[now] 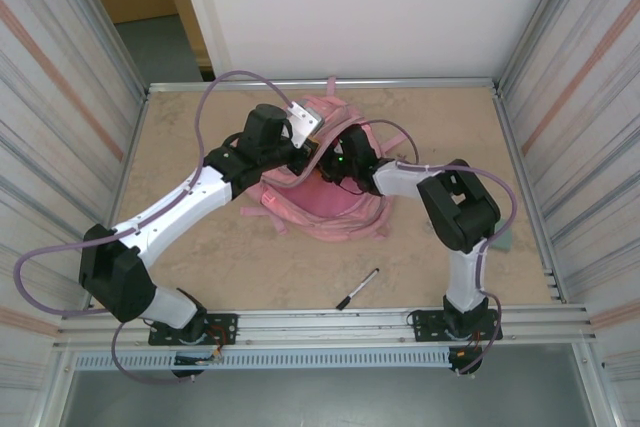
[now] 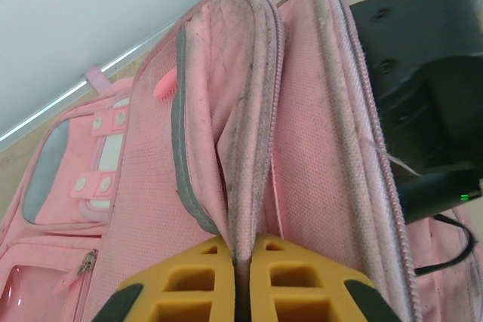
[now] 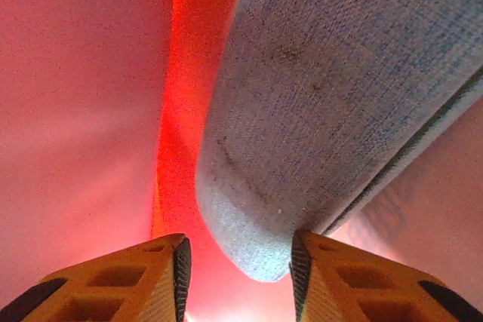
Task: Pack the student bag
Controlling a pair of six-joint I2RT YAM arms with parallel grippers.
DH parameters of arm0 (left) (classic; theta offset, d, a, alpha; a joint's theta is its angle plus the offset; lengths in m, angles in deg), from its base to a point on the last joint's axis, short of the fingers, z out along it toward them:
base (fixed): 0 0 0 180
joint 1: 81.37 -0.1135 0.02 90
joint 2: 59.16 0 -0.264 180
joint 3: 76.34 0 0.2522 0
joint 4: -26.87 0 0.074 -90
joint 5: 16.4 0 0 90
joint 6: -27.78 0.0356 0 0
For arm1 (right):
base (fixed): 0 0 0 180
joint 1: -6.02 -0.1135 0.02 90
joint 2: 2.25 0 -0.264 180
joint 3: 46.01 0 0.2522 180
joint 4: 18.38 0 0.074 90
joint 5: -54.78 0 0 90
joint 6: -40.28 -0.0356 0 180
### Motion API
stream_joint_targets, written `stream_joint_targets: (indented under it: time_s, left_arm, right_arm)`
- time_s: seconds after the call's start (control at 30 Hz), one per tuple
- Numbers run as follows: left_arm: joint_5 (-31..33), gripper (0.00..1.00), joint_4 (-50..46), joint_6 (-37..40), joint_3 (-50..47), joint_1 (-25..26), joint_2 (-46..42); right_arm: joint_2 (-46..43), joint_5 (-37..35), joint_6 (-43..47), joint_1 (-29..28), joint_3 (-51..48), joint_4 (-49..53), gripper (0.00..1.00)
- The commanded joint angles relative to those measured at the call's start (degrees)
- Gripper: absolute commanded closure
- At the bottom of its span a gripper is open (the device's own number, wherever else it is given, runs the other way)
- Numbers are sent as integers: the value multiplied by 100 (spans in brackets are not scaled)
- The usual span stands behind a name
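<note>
1. The student bag [image 1: 322,212] lies on the table [image 1: 230,267], toward its far middle, between both arms.
2. The left end effector [image 2: 243,258] is pressed together, pinching the bag's zip-edged opening rim.
3. The right end effector [image 3: 240,262] sits inside the bag, its fingers spread around a grey fabric item [image 3: 324,111], with one finger clear of it.

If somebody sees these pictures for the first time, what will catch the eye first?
The big pink student bag lies in the middle of the table. The left gripper pinches the rim of its open compartment, while the right gripper is inside, amid glowing pink lining, jaws apart around the end of a grey-blue fabric item. A pen lies on the table near the front edge.
</note>
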Motion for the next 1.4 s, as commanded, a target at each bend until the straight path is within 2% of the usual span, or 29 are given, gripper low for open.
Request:
stream_joint_targets:
  time_s: [0.0,0.13,0.33,0.43,0.53,0.67,0.93,1.07,1.23,1.3,1.37]
  left_arm:
    - [-209,100,797,211,86,-32,-372]
    - [-251,100,807,255,50,-32,-344]
    - [-302,100,862,233,5,-41,-316]
    - [-261,100,864,282,-8,-60,-306]
    - [-166,100,881,276,-61,-100,-293]
    - [-39,100,996,275,-161,-142,-209]
    - [80,100,1165,385,-399,-172,-136]
    - [52,100,1221,376,-598,-190,-217]
    - [10,100,1192,388,-841,-225,-414]
    - [-36,100,1228,377,-947,-243,-488]
    - [-63,100,1221,315,-999,-243,-503]
  right_arm:
    - [418,-128,198,-84,396,-136,64]
    - [715,-321,477,-187,640,-363,68]
    - [1176,-168,598,-119,998,-923,72]
    - [1088,-87,649,-63,862,-974,75]
    - [618,-46,885,-30,450,-839,75]
    - [-354,5,1084,-10,-434,-723,68]
    - [-2388,-707,1577,-348,-2382,91,59]
    - [-3792,-1050,1746,-363,-3004,1116,54]
    - [-5819,-2298,1674,-242,-3202,3782,52]
    - [-6454,-2574,1474,131,-3272,4506,48]
    - [-6769,-2666,1153,911,-3217,5346,40]
